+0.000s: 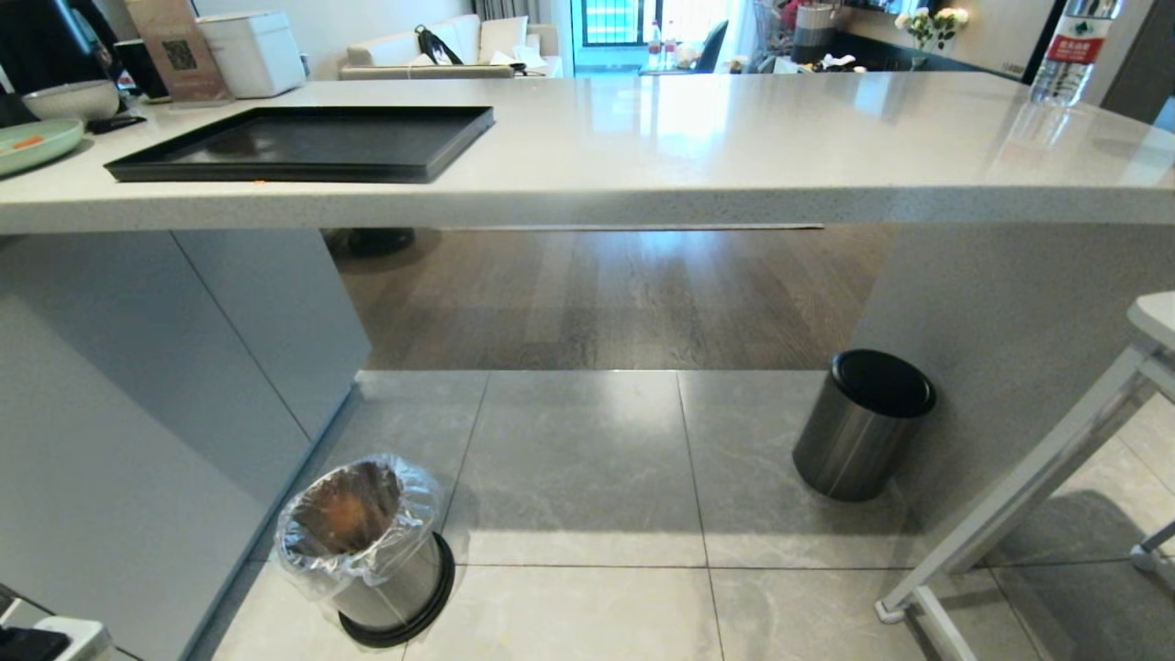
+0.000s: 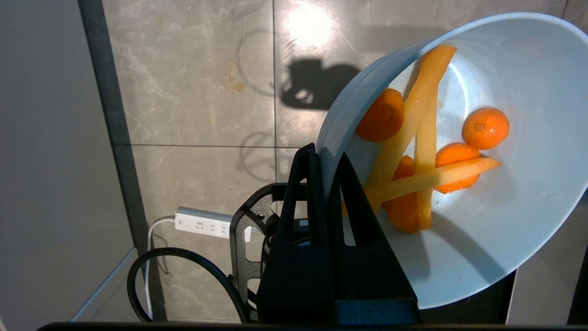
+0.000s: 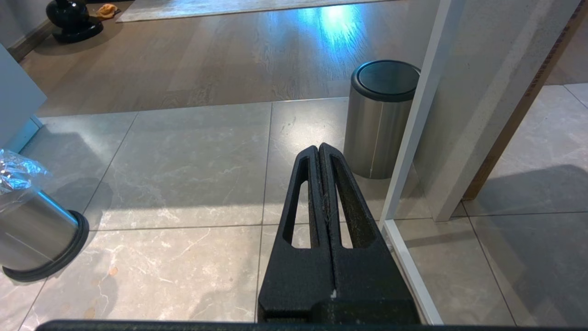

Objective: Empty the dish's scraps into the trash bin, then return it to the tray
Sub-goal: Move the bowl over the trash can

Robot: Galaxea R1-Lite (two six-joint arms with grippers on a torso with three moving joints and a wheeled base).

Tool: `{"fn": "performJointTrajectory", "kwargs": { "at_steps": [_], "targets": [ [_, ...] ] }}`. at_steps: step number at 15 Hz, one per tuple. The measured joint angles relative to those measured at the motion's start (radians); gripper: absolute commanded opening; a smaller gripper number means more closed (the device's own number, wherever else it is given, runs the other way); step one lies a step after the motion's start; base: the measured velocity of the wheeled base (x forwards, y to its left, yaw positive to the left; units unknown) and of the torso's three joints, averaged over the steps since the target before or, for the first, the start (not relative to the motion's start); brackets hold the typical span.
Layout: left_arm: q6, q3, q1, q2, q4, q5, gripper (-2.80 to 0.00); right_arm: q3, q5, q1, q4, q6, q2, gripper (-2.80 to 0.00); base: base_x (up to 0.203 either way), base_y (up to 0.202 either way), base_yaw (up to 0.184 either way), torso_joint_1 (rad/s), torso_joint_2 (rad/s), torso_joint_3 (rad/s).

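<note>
In the left wrist view my left gripper (image 2: 327,154) is shut on the rim of the pale-blue dish (image 2: 510,216), one finger outside and one inside. The dish hangs above the tiled floor with the scraps (image 2: 425,156) in it: small whole tangerines and yellow strips. The trash bin (image 1: 367,546), steel with a clear liner, stands on the floor at the lower left of the head view and shows again (image 3: 32,230) in the right wrist view. The black tray (image 1: 303,142) lies empty on the counter. My right gripper (image 3: 319,149) is shut on nothing, high over the floor. Only a bit of my left arm shows in the head view.
A steel bin with a black lid (image 1: 863,422) stands by the counter's right support. A white table leg (image 1: 1028,487) slants at the right. A pale-green plate (image 1: 37,142) and a grey-white bowl (image 1: 72,99) sit left of the tray. A power strip (image 2: 206,223) lies on the floor.
</note>
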Motion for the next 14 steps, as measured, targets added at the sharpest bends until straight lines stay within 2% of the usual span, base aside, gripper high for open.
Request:
{"fn": "performJointTrajectory", "kwargs": {
  "at_steps": [14],
  "targets": [
    [0.002, -0.002, 0.007, 0.025, -0.001, 0.011, -2.8, 0.0, 0.001, 0.0, 0.0, 0.0, 0.0, -2.8, 0.0, 0.0, 0.0, 0.0, 0.0, 0.0]
  ]
}}
